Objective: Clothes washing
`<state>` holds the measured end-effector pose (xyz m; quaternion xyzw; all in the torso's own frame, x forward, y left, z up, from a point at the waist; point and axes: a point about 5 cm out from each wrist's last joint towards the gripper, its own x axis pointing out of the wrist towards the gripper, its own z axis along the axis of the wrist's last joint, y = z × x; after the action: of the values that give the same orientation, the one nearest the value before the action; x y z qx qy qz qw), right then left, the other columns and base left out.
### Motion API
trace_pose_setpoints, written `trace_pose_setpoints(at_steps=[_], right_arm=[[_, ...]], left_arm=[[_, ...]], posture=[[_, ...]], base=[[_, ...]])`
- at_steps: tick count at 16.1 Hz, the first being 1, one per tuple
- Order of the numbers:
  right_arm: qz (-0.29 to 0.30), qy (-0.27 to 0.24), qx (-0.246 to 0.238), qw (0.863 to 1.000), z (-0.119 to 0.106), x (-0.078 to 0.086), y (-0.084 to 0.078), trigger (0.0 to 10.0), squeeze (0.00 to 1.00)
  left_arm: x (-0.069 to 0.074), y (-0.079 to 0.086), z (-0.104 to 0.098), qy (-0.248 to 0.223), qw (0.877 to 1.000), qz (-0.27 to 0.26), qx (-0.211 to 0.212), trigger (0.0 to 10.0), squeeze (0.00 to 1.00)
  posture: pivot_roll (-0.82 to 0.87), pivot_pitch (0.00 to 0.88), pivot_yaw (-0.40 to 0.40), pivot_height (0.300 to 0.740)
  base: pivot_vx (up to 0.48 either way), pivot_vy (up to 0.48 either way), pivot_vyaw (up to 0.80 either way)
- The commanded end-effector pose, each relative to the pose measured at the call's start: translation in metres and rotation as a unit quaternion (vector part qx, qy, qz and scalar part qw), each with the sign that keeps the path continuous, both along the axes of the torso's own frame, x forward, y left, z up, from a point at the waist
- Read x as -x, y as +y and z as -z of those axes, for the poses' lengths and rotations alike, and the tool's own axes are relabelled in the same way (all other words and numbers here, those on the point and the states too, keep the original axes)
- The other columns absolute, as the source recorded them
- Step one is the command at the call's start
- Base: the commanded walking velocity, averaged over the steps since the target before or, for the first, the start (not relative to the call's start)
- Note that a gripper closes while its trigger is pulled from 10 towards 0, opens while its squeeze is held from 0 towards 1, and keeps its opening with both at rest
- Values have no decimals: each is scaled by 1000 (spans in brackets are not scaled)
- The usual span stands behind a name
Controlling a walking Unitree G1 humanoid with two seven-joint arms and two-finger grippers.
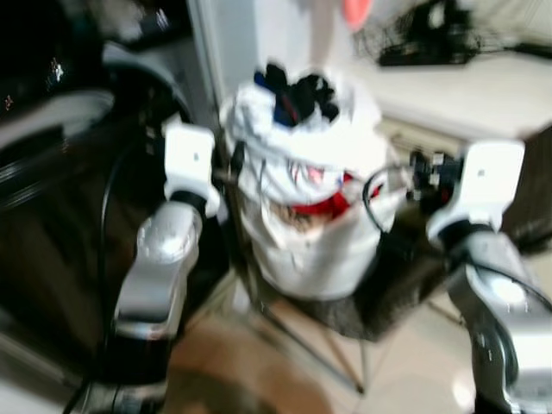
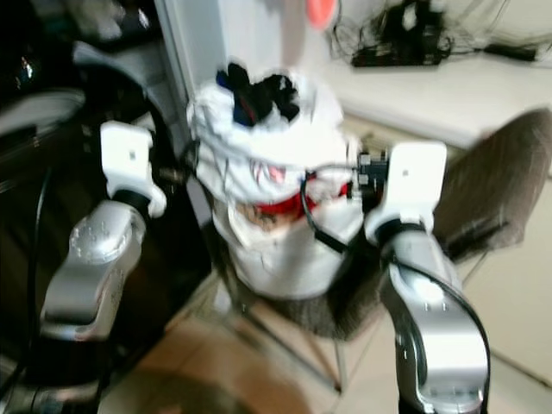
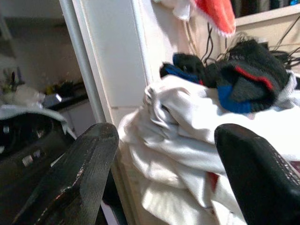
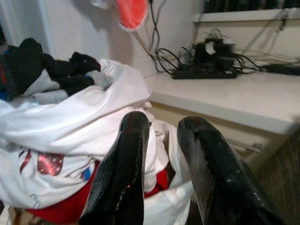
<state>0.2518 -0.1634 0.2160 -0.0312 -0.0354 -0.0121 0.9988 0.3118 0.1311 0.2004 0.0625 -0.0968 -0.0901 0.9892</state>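
White laundry heap (image 1: 302, 198), arms flanking it: left end effector (image 3: 164, 178) spread wide, right end effector (image 4: 161, 159) narrowly parted, both empty. Scoop low, squeeze evenly.

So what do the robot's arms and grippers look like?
Both arms are silver metal with white boxy wrist housings; black cables loop along the left arm and right arm. The left gripper and right gripper each have two long, rounded black fingers.
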Motion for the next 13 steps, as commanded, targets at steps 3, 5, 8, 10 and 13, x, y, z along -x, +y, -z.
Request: trace_pose_setpoints(at_steps=[3,5,8,10,13], right_arm=[[-4,35,48,998,6,-6,5,10000,0],[-10,27,106,994,10,-7,8,10000,0],[-7,15,46,999,8,-8,4,10000,0],[-21,6,49,999,4,-9,7,10000,0],[-22,-16,42,999,-3,-11,7,10000,0]], left_arm=[[0,13,7,9,999,-50,-17,10000,0],[4,16,15,24,997,-67,1,10000,0],[11,22,19,20,997,-73,-10,10000,0],[12,22,13,7,998,-70,3,10000,0],[11,24,8,0,997,-76,10,10000,0]], posture=[[-85,0,47,740],[-78,0,32,740],[-65,0,17,740],[-62,0,16,740],[-63,0,20,740]], base=[[0,-320,0],[0,-240,0],[0,0,0],[165,0,209],[352,0,800]])
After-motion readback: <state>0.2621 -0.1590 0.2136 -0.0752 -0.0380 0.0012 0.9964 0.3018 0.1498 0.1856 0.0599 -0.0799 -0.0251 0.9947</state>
